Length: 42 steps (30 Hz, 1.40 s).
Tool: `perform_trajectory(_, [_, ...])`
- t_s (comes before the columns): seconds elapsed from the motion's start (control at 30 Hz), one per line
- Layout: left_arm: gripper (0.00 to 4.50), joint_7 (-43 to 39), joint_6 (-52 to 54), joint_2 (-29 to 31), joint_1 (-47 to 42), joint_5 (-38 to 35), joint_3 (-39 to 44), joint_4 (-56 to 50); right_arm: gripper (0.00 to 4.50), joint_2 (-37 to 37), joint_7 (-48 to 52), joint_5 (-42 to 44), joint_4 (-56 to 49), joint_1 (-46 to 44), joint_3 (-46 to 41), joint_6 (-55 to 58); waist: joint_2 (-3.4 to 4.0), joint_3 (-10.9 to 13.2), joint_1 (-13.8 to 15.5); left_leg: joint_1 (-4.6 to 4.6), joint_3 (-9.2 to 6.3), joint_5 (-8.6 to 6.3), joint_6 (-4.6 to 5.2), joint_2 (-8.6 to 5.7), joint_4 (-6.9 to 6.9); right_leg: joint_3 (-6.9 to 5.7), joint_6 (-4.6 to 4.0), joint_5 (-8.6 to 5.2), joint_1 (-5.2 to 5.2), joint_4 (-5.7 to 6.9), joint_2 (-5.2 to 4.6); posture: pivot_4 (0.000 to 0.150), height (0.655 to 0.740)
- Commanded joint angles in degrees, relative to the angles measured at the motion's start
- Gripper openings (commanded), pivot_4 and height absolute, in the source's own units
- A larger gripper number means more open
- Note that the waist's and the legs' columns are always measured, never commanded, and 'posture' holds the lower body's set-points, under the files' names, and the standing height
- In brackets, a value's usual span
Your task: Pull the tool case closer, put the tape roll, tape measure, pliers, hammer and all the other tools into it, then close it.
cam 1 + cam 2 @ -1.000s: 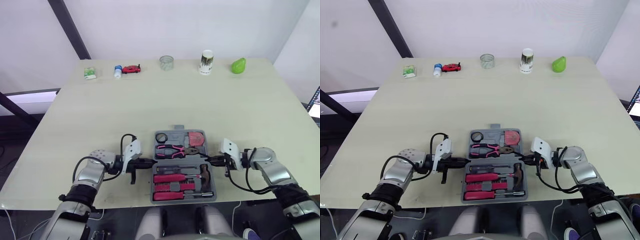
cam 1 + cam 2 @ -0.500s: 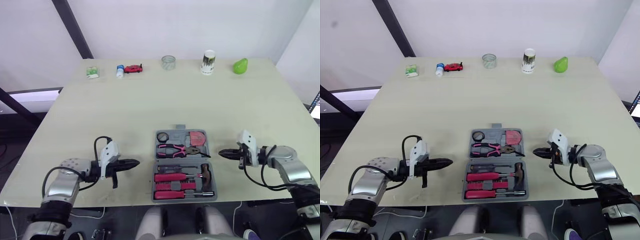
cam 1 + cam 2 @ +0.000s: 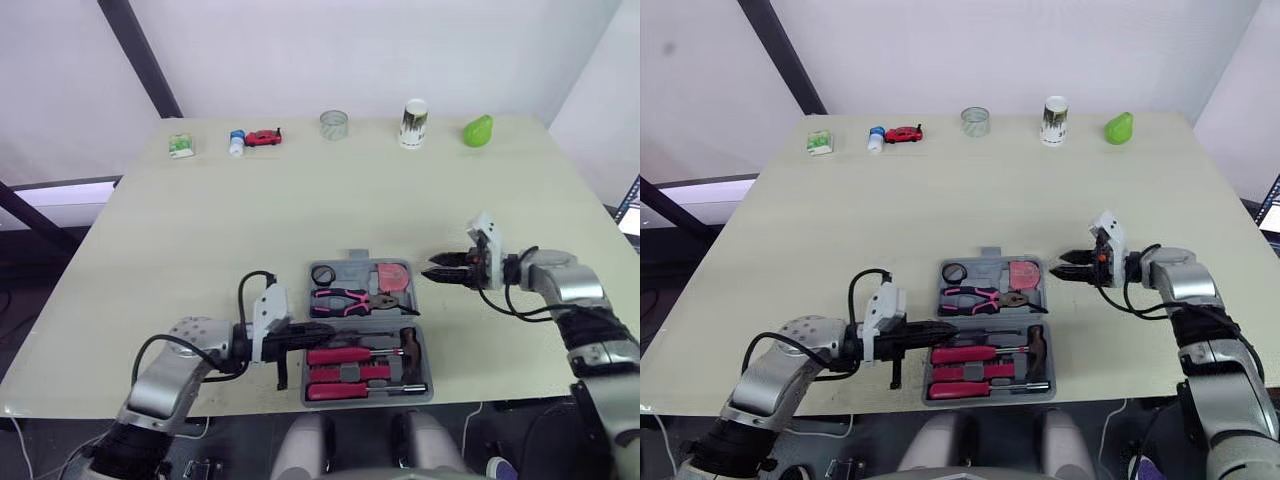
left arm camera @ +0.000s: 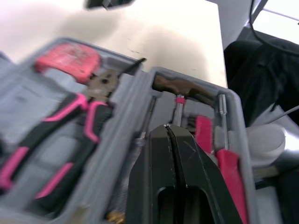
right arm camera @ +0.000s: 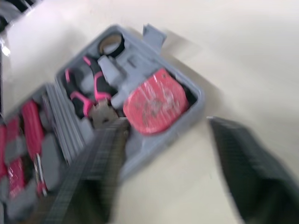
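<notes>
The grey tool case (image 3: 425, 372) lies open near the table's front edge. Its far half holds the black tape roll (image 3: 322, 274), the red tape measure (image 3: 392, 278) and the pink-handled pliers (image 3: 345, 300). Its near half holds the hammer (image 3: 410, 345) and pink screwdrivers (image 3: 340, 356). My left gripper (image 3: 325, 329) is shut, and its tips reach over the case's left side near the hinge line. In the left wrist view the left gripper (image 4: 167, 128) points at the hammer (image 4: 187, 88). My right gripper (image 3: 432, 271) is open, just right of the far half, level with the tape measure (image 5: 152, 107).
Along the far table edge stand a green box (image 3: 180, 146), a small blue-capped bottle (image 3: 236, 143), a red toy car (image 3: 263, 138), a clear cup (image 3: 333, 124), a paper cup (image 3: 413, 123) and a green pear-shaped thing (image 3: 477, 131). The case sits close to the table's front edge.
My left gripper has moved right, from beside the case to over its left side. My right gripper has moved farther up the table beside the far half and opened.
</notes>
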Motion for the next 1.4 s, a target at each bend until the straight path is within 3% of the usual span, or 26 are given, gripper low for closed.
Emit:
perform_trajectory(0.03, [0.00, -0.21, 1.69, 0.00, -0.95, -0.22, -2.65, -1.76, 4.44, 0.99, 0.04, -1.07, 5.06, -3.56, 0.27, 0.22, 0.00, 0.00, 0.05, 0.00, 0.00, 0.00, 0.00, 0.00, 0.00, -0.01, 0.00, 0.00, 0.00, 0.00, 0.00, 0.150, 0.7400])
perform_trajectory(0.17, [0.00, -1.80, 2.29, 1.28, -0.89, 1.40, -6.42, -1.44, 4.44, 2.94, -0.55, -2.45, 12.97, -8.08, 0.34, 0.41, 0.01, 0.01, -0.04, 0.00, 0.00, 0.00, -0.01, -0.02, -0.01, 0.00, 0.00, 0.00, 0.00, -0.02, 0.01, 0.150, 0.7400])
perform_trajectory(0.3, [0.00, 1.49, 2.40, 4.25, -1.74, 10.26, -11.48, 0.36, 4.44, 4.08, 1.82, -6.35, 18.28, -10.76, 3.93, 0.68, 0.03, 0.02, -0.16, 0.02, 0.01, 0.01, -0.01, -0.04, -0.02, 0.01, -0.01, 0.00, -0.01, -0.01, 0.03, 0.150, 0.7400])
perform_trajectory(0.63, [0.00, 3.62, 0.46, 4.14, -0.35, 14.17, -14.88, 2.24, 4.44, 7.59, 1.18, -9.52, 26.20, -13.99, 3.94, 1.20, 0.13, -0.06, -0.06, 0.07, 0.04, 0.01, -0.01, -0.02, -0.03, 0.05, -0.01, 0.00, 0.02, 0.00, 0.01, 0.150, 0.7400])
perform_trajectory(0.87, [0.00, 4.04, -1.06, 3.02, 0.00, 14.27, -14.58, 3.06, 4.44, 11.19, -1.78, -7.35, 30.89, -15.54, -0.86, 4.75, 0.15, -0.15, -0.17, 0.25, 0.06, 0.00, -0.01, -0.01, -0.03, 0.08, -0.01, 0.00, 0.14, 0.03, 0.00, 0.150, 0.7400])
perform_trajectory(1.4, [0.00, 3.73, -0.76, 3.45, -0.74, 13.59, -13.59, 1.28, 4.44, 12.90, 3.81, 0.29, 24.56, -13.59, -9.68, 14.43, 0.23, -0.10, -0.32, 0.62, 0.09, 0.00, 0.00, 0.01, -0.20, 0.12, -0.02, -0.01, 0.45, -0.03, -0.02, 0.150, 0.7400])
